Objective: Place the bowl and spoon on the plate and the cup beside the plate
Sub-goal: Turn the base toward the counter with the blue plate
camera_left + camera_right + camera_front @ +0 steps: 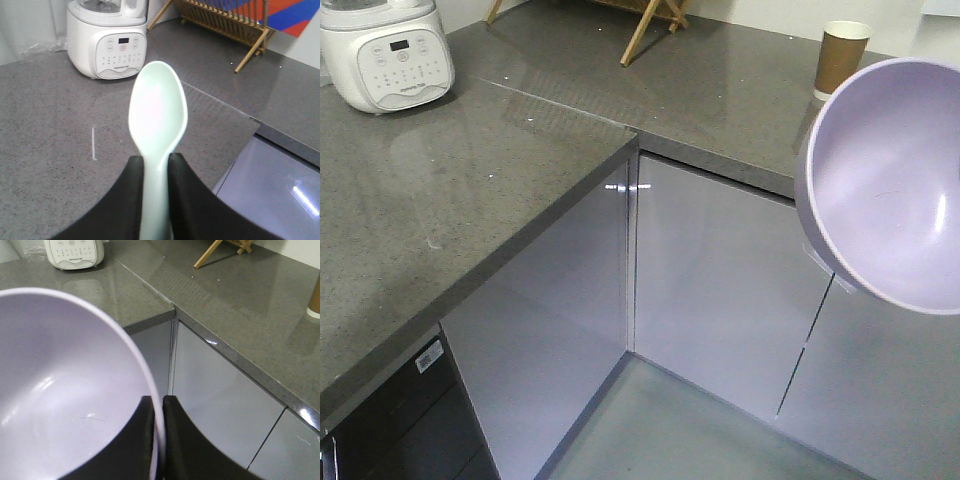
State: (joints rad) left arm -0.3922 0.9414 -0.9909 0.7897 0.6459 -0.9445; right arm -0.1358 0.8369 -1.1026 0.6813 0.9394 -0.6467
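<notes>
My left gripper (156, 161) is shut on the handle of the mint-green spoon (158, 110), held in the air over the grey counter. The lavender bowl (60, 390) is tipped on edge, its rim pinched by my right gripper (159, 405), which is shut on it; one finger sits inside the bowl, one outside. In the front view the same bowl (895, 185) hangs at the right in front of the cabinet doors. The brown paper cup (841, 57) stands upright on the far counter, its base (315, 302) at the right wrist view's edge. The plate is out of view.
An L-shaped grey stone counter (430, 200) runs round an inner corner above glossy cabinet doors (720, 290). A white kitchen appliance (385, 55) stands at the back left. A wooden dish rack (235, 25) stands on the far counter.
</notes>
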